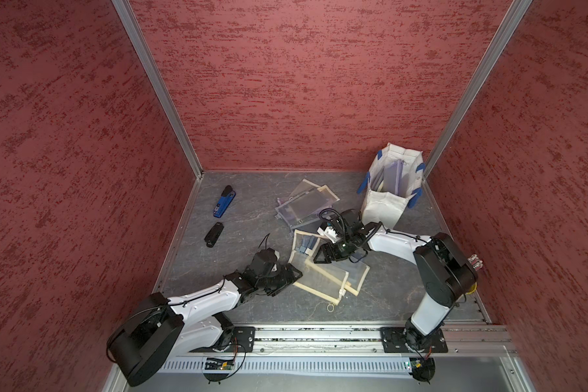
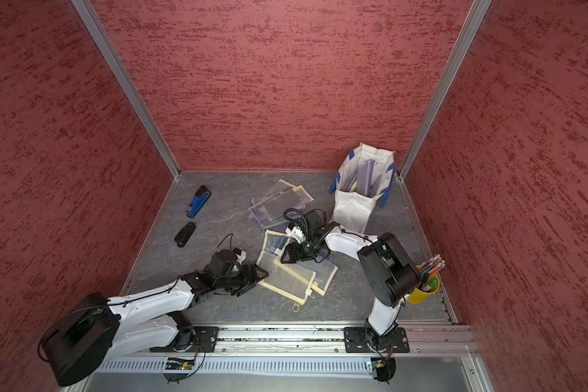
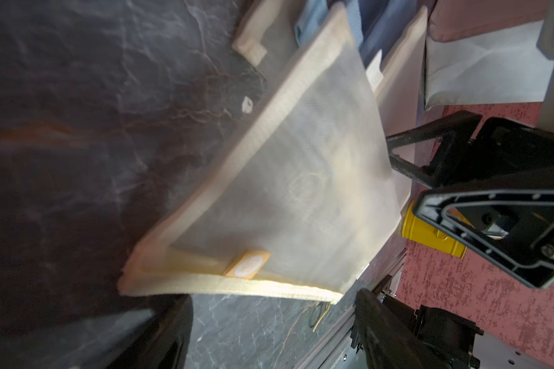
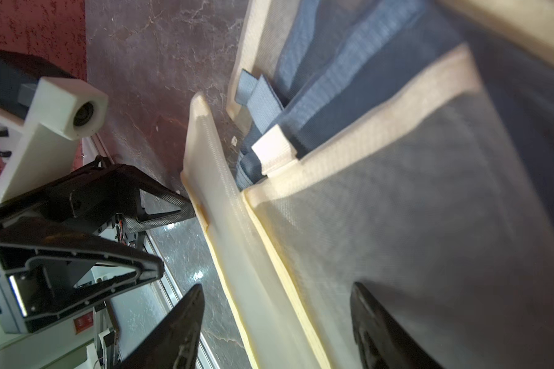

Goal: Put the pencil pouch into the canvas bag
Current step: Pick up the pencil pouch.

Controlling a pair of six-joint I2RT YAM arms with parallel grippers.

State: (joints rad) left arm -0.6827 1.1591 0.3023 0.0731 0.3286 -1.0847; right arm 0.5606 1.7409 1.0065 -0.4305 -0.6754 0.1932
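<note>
One canvas bag (image 1: 384,207): upright at the far right of your table (image 1: 252,220), purple pouches (image 1: 396,176) standing inside.
Pencil pouch (image 1: 321,276): cream mesh, lying on other pouches (image 1: 358,271) near the front, well apart from the bag.
Right gripper (image 4: 278,285): jaws wide apart, astride cream pouch edges.
Left gripper (image 3: 274,300): jaws apart, your fingertips at the pouch's hem.

The left arm (image 1: 201,298) stretches low and forward from its base, and the left claw (image 1: 294,274) points toward the robot's right with its jaws standing apart. The right arm (image 1: 401,244) rises, folds at the elbow and reaches inward; the right claw (image 1: 319,258) angles down toward the left claw, jaws likewise apart, the two near, not touching.
</note>
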